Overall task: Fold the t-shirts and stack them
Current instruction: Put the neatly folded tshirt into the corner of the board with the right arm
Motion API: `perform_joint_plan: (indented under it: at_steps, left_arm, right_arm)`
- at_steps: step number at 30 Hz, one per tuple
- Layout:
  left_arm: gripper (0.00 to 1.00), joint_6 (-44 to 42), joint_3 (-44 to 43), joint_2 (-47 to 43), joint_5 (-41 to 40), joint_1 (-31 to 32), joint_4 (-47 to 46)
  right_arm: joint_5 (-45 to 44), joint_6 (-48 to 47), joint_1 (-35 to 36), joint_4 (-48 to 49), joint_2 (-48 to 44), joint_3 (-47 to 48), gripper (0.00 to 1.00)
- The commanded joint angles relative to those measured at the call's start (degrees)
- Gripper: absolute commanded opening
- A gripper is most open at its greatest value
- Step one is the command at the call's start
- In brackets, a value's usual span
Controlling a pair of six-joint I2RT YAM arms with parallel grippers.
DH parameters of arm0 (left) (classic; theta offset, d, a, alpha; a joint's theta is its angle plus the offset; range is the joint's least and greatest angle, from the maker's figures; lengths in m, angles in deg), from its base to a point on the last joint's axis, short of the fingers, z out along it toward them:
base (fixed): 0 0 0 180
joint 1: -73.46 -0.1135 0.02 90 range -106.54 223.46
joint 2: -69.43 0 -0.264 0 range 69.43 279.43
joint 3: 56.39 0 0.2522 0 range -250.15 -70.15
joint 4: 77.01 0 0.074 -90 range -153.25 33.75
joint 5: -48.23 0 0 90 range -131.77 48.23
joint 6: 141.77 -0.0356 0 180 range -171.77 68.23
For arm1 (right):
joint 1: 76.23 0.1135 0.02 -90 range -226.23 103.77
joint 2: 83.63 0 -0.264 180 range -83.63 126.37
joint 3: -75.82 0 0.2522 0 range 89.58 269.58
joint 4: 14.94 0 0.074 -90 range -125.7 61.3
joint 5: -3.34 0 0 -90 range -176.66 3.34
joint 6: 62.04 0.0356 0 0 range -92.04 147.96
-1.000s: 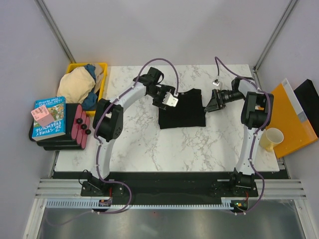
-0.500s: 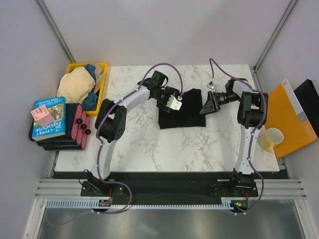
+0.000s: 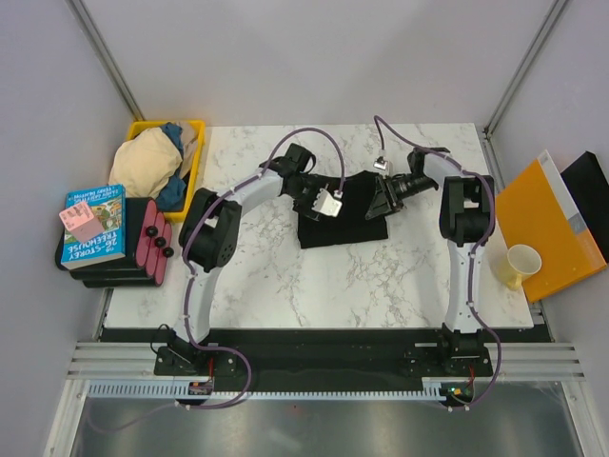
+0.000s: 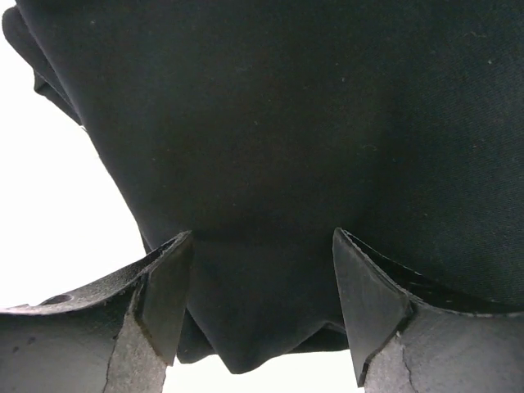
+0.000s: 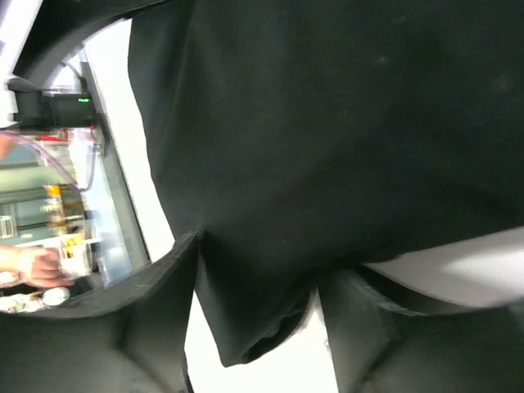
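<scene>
A folded black t-shirt [image 3: 344,219] lies on the marble table behind the middle. My left gripper [image 3: 327,205] is at its left edge and stands open, a corner of the black cloth [image 4: 286,123] lying between its fingers [image 4: 164,303] without being pinched. My right gripper [image 3: 379,204] is at the shirt's right edge, also open, with a hanging fold of the black cloth [image 5: 327,123] between its fingers [image 5: 160,307] and a bright gap beside the fold. A beige t-shirt [image 3: 143,162] and a blue t-shirt [image 3: 174,193] are heaped in the yellow bin.
The yellow bin [image 3: 197,127] sits at the table's back left corner. Books [image 3: 93,227] and a row of red rolls [image 3: 154,243] lie left of the table. An orange folder [image 3: 552,228] and a mug are at the right edge.
Both grippers have closed in on the black t-shirt from either side; the right one moved left from off the cloth onto its edge and its jaws have narrowed.
</scene>
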Motion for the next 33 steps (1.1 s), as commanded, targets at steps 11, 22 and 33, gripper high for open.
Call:
perform_joint_plan:
  at_steps: [11,22,33]
  left_arm:
    - [0.73,2.1,14.7,-16.7,-3.9,-2.2,-2.0]
    - [0.72,0.0,18.5,-24.0,-7.5,-3.9,-2.1]
    - [0.72,-0.4,17.9,-24.5,-8.7,-5.1,-2.1]
  right_arm:
    - [-17.8,2.7,1.2,10.2,6.4,9.1,0.00]
    - [-36.4,-1.0,-3.1,11.0,7.5,19.0,0.00]
    - [-54.0,-1.4,-7.0,18.7,7.3,19.9,0.00]
